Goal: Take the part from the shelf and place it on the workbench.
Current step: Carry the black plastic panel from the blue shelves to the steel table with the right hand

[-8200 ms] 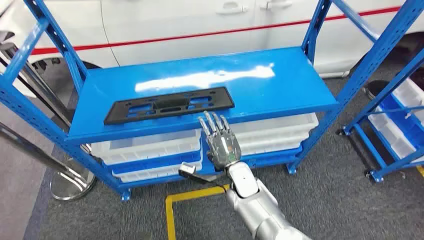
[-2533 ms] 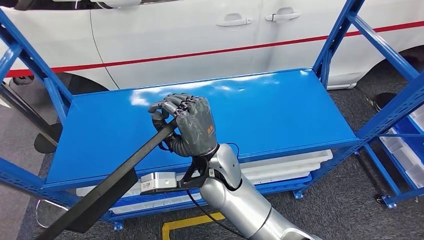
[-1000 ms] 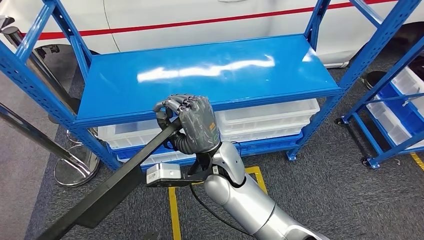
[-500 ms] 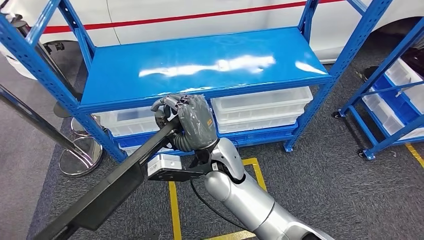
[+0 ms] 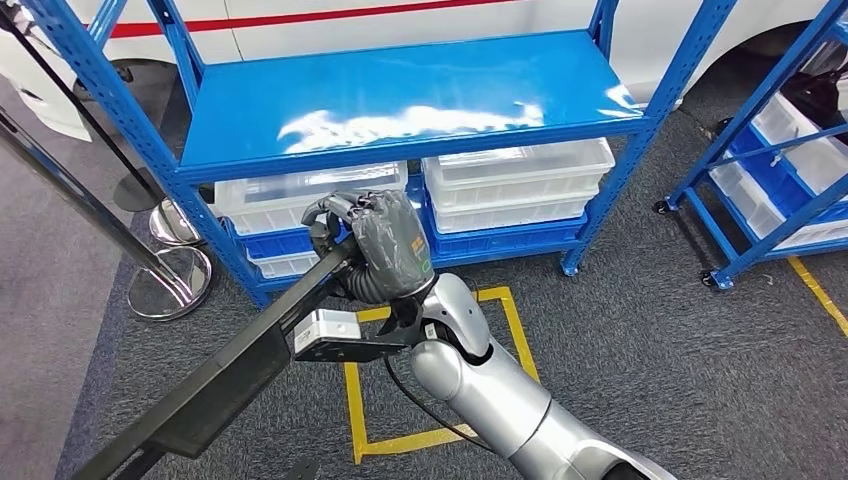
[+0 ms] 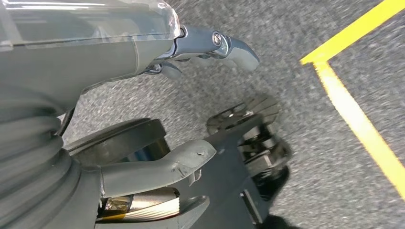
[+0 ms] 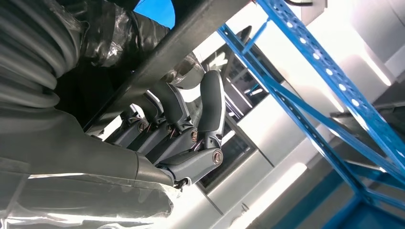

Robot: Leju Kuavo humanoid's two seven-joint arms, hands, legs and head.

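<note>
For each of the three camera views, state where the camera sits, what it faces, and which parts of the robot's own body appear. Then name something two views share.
Head view: high on the body, looking down at the blue shelf and carpet; the right hand grips the black part.
Left wrist view: behind the left hand, facing carpet and a yellow floor line.
Right wrist view: behind the right hand, looking past its fingers.
Shared: head and right wrist views both show the part and the shelf.

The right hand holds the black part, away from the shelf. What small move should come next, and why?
Probably keep backing away from the shelf toward the workbench, grip unchanged. The right hand holds the part at one end, its long free end reaching back toward the body, so a slow retreat seems safer.
</note>
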